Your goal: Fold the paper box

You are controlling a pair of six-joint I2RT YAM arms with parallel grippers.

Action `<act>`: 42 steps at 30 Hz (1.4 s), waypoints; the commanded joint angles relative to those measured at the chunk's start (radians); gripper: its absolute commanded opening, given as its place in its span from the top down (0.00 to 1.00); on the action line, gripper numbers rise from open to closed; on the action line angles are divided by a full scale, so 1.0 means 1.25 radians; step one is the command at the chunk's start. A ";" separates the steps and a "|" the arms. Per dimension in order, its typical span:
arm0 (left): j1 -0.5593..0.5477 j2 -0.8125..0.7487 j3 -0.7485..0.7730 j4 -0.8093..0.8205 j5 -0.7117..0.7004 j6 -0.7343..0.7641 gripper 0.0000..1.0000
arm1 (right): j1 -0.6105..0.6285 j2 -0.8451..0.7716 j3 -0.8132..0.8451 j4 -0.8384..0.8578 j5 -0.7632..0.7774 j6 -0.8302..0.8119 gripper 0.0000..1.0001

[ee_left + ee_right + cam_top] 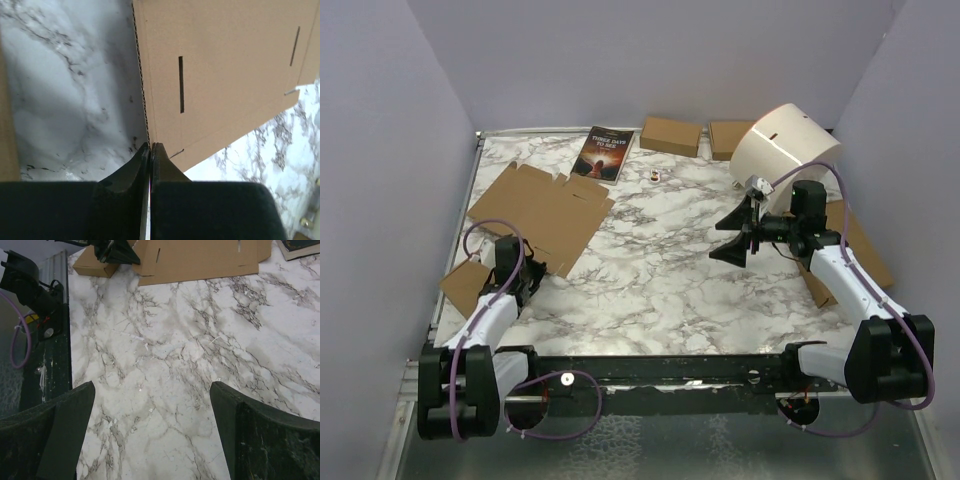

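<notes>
Paper box point(542, 208): plain brown corrugated sheet, die-cut with flaps and tabs, unfolded, on the far left part of the marble tabletop point(660, 280); its near corner reaches toward the left arm. In the left wrist view the sheet point(225, 65) shows two narrow slots and a raw corrugated edge, with shadow on the marble beside that edge. In the right wrist view the same sheet point(200, 260) lies along the top of the picture.

Left hand point(528, 275): at the near corner of the paper box, fingers pressed together. In its own view the hand point(150, 146) has the sheet's corrugated edge running straight into the seam between the two fingertips, so it pinches the sheet by that edge. It also shows in the right wrist view point(117, 252), at the sheet's corner.

Right hand point(745, 235): well apart from the paper box, on the right side, held above bare marble, fingers spread wide. Its own view point(152, 405) shows nothing between the two fingers but marble below.

Brown cardboard piece point(465, 285): at the left edge, just beside the left arm.

Book point(604, 153): dark cover, at the far edge, just beyond the paper box.

Small brown boxes, two point(670, 135) point(728, 138): closed, side by side at the far edge.

Cream drum point(786, 148): large, rounded, tilted, far right, behind the right arm.

Flat brown cardboard point(868, 250): lying under the right arm at the right edge
</notes>
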State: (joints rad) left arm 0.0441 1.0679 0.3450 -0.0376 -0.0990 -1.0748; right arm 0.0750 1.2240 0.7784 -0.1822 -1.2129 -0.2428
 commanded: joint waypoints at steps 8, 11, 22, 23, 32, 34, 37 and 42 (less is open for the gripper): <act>-0.112 -0.209 -0.004 -0.045 0.198 0.154 1.00 | 0.001 0.014 -0.018 0.017 -0.055 -0.019 0.01; -0.182 -0.221 0.001 -0.039 0.235 0.191 1.00 | 0.001 0.024 -0.040 0.044 -0.070 -0.005 0.01; -0.398 -0.170 -0.041 0.206 0.245 0.275 1.00 | -0.084 0.090 -0.034 0.088 0.068 0.104 0.01; -0.412 -0.154 -0.043 0.230 0.244 0.295 1.00 | -0.091 0.095 -0.032 0.087 0.082 0.101 0.01; -0.532 -0.124 -0.077 0.448 0.166 0.515 1.00 | -0.098 0.144 -0.013 0.061 0.197 0.040 0.01; -0.543 -0.133 -0.089 0.487 0.158 0.563 1.00 | -0.116 0.169 0.018 0.023 0.201 0.024 0.00; -0.547 -0.139 -0.092 0.506 0.156 0.619 1.00 | -0.175 0.183 0.037 0.004 0.174 0.014 0.04; -0.548 -0.139 -0.107 0.530 0.164 0.647 1.00 | -0.220 0.151 0.019 -0.001 0.136 -0.019 0.05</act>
State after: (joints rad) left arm -0.6369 0.9070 0.2291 0.5167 0.1223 -0.3511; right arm -0.1715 1.4471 0.8005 -0.1612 -1.0157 -0.2111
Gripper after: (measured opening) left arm 0.018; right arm 0.953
